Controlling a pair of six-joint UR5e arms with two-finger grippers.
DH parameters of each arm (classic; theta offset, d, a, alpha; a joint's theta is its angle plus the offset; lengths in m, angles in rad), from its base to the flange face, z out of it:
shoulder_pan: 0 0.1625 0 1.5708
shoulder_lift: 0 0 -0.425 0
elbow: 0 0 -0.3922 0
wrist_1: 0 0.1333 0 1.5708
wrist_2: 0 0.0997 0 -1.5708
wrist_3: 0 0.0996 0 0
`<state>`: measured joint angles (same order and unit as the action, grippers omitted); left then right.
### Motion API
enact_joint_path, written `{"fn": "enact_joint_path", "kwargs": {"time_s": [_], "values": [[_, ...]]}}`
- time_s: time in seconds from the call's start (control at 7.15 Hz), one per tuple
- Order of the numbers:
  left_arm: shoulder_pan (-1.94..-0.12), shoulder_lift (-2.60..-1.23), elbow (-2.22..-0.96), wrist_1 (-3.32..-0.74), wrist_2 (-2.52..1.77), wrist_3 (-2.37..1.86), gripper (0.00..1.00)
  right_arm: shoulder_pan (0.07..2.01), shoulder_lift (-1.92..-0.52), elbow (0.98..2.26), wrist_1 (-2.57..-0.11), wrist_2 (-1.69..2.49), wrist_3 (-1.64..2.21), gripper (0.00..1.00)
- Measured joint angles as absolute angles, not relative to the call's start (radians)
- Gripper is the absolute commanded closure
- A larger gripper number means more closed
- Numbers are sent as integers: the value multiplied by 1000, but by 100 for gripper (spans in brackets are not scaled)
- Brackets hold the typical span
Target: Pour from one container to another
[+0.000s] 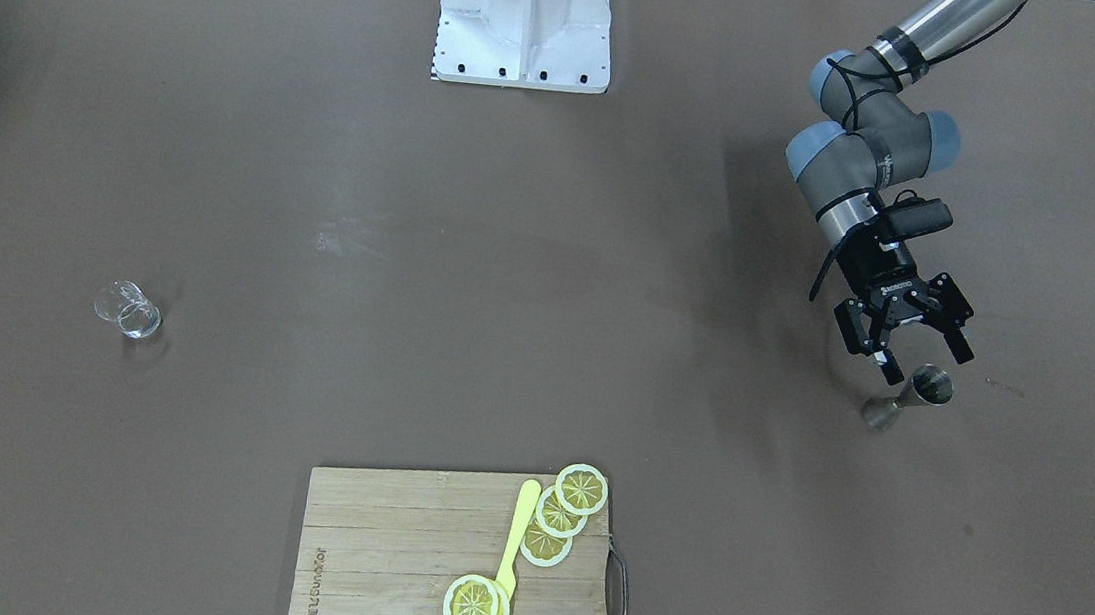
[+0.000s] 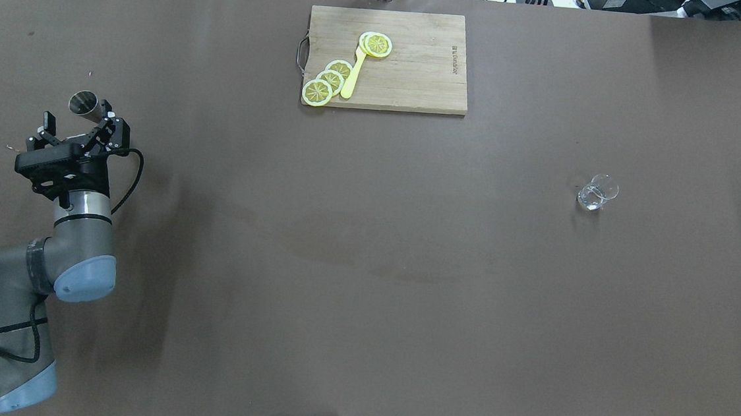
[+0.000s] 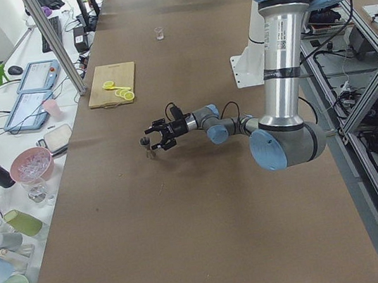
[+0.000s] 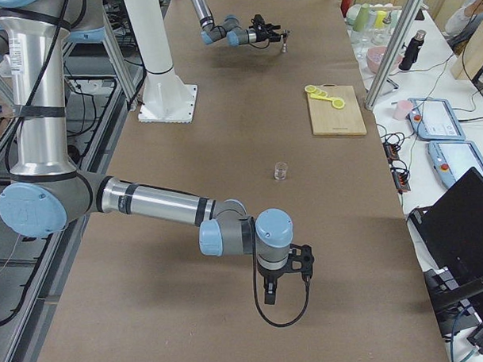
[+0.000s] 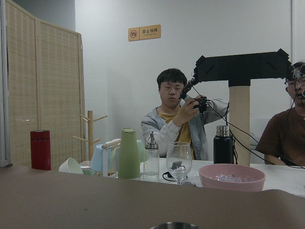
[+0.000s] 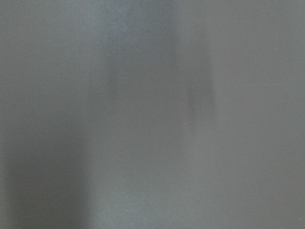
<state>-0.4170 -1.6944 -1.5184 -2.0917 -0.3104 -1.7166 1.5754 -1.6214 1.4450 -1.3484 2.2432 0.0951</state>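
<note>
**Brown table** [image 2: 366, 267]: bears everything; the right wrist view shows only a blurred stretch of it.

**Right arm** [image 4: 147, 202]: visible only from the right-end camera; it lies outside both the overhead and front-facing views. **Right gripper** [image 4: 286, 287] hangs low over the table there, too small and dark to tell whether its fingers are apart or together.

**Left arm** [image 2: 70, 237]: cut off at the frame edge overhead.

**Cutting board** [image 2: 408, 59]: at the far edge, carrying lemon slices [image 2: 328, 79] and a yellow utensil [image 2: 352, 77]; the front-facing view crops its near end.

**Left gripper** [image 1: 924, 359]: fingers spread wide, holding nothing.

**Metal jigger** [image 1: 930, 388]: upright on the table just beyond those fingertips. Contact cannot be judged. The left wrist view catches only its rim [image 5: 174, 225] at the bottom edge, with two seated people [image 5: 178, 114] beyond the table.

**Clear glass** [image 2: 596, 193]: upright, well apart on the robot's right side; any contents are indiscernible.
</note>
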Motion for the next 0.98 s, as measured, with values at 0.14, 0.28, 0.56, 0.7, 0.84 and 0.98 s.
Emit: {"fn": "enact_joint_path", "kwargs": {"time_s": [0.14, 0.28, 0.56, 0.7, 0.84, 0.98], "values": [[-414, -1672, -1552, -2088, -308, -1716, 0, 1575, -1621, 1445, -1348, 2244, 95, 0], [-409, -1642, -1599, -2076, -307, -1715, 0, 1575, -1621, 1446, -1348, 2244, 95, 0], [-387, -1565, -1722, -2031, -307, -1714, 0, 1575, -1621, 1447, -1348, 2243, 95, 0], [-375, -1537, -1779, -2013, -306, -1713, 0, 1575, -1621, 1447, -1348, 2243, 95, 0], [-367, -1523, -1827, -1983, -304, -1712, 0, 1575, -1621, 1448, -1347, 2243, 94, 0], [-356, -1516, -1874, -1936, -296, -1712, 0, 1575, -1621, 1448, -1347, 2243, 95, 0]]}}
